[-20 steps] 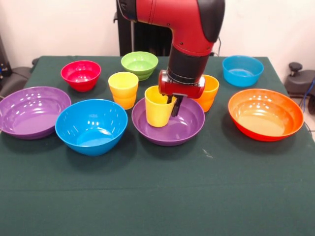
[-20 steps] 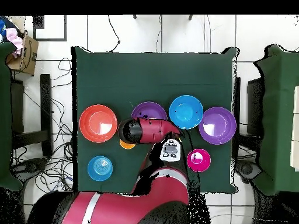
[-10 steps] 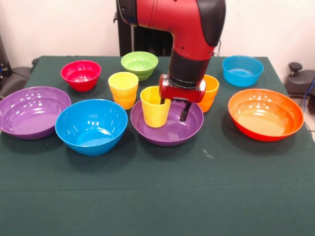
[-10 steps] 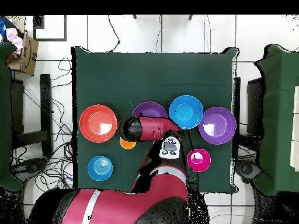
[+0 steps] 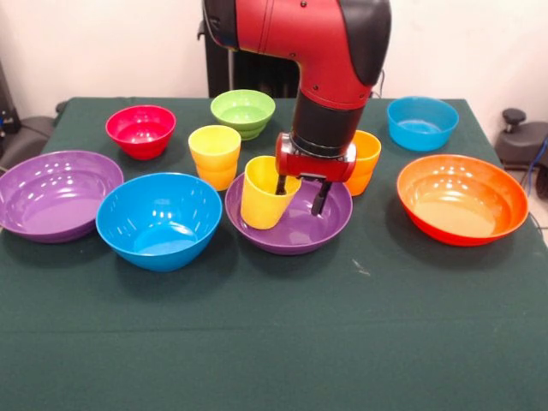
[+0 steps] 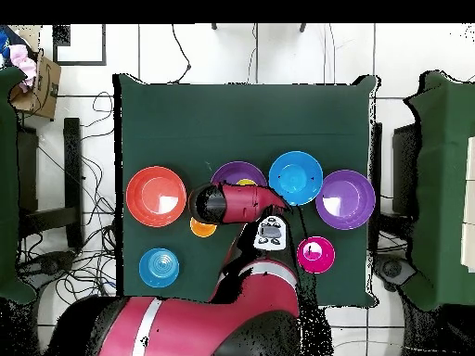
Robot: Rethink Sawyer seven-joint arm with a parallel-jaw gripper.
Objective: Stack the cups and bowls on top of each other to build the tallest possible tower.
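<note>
A yellow cup [image 5: 264,193] leans to the right inside the middle purple bowl [image 5: 295,231], its mouth tipped towards the arm. My gripper [image 5: 300,193] hangs over that bowl and is open. One of its fingers [image 5: 280,183] dips into the cup's mouth and the other stands clear to the right above the bowl's floor. A second yellow cup [image 5: 215,155] stands upright behind, and an orange cup [image 5: 366,159] shows partly behind the arm. In the overhead view the arm covers the gripper, and only a sliver of the yellow cup [image 6: 244,182] shows in the purple bowl [image 6: 232,171].
Around the middle bowl stand a large blue bowl [image 5: 158,221], a large purple bowl [image 5: 53,193], a large orange bowl [image 5: 461,199], a small red bowl [image 5: 140,130], a light green bowl [image 5: 243,111] and a small blue bowl [image 5: 421,122].
A second ago the gripper was shut on the yellow cup's rim. It opened, the cup settled in the purple bowl, and the cup now leans to the right.
</note>
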